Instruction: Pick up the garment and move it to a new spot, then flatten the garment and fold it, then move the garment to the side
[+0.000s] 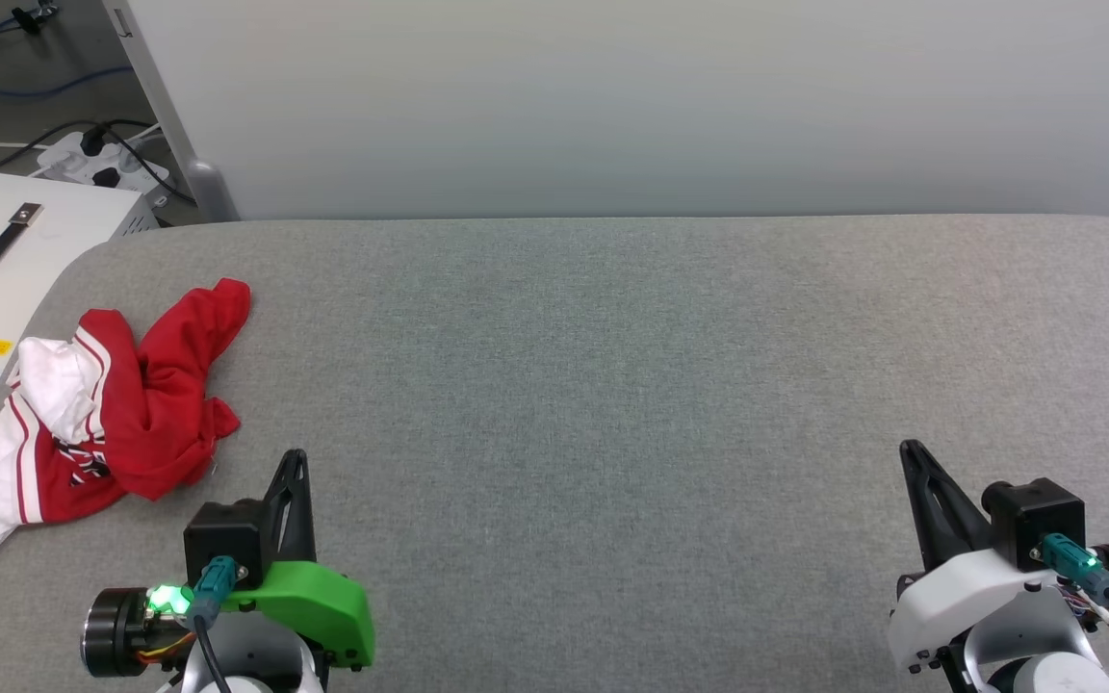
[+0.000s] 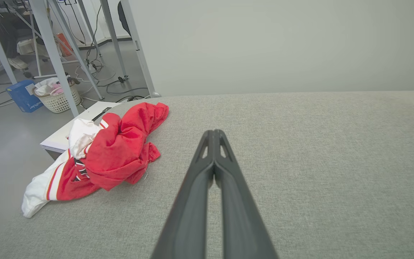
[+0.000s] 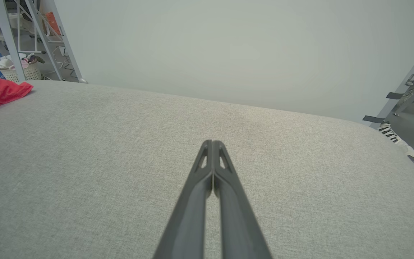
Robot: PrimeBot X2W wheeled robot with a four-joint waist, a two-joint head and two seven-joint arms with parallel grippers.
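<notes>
The left gripper [image 1: 294, 474] hangs high over the near side of the counter [image 1: 631, 385]. Its two dark fingers are pressed flat together with nothing between them, and in its own wrist view they meet in a single point. Fingers closed and aimed straight away from the robot look like a parked pose rather than a reach.

Just ahead of this gripper and off to its left lies the garment [image 1: 121, 414]. It is a crumpled heap of red cloth with a white sleeve bunched over the top and a striped white edge trailing toward the counter's left rim. It touches neither gripper. Most of the lettering is buried in the folds, so I judge the first step, the pick-up, not yet begun.

The right gripper [image 1: 913, 460] sits well apart to the other side, likewise closed on nothing, over bare cloth-covered surface. From there the garment is far off to its left, only a red corner.

The wide bare stretch between the two grippers is probably where the garment should go. The left gripper is nearer, so it seems the likelier one to open and take it.

Past the garment, beyond the counter's rim, stands a white box [image 1: 6, 241] with a dark strap. The trailing sleeve lies close to that rim and could slide off if dragged carelessly.
</notes>
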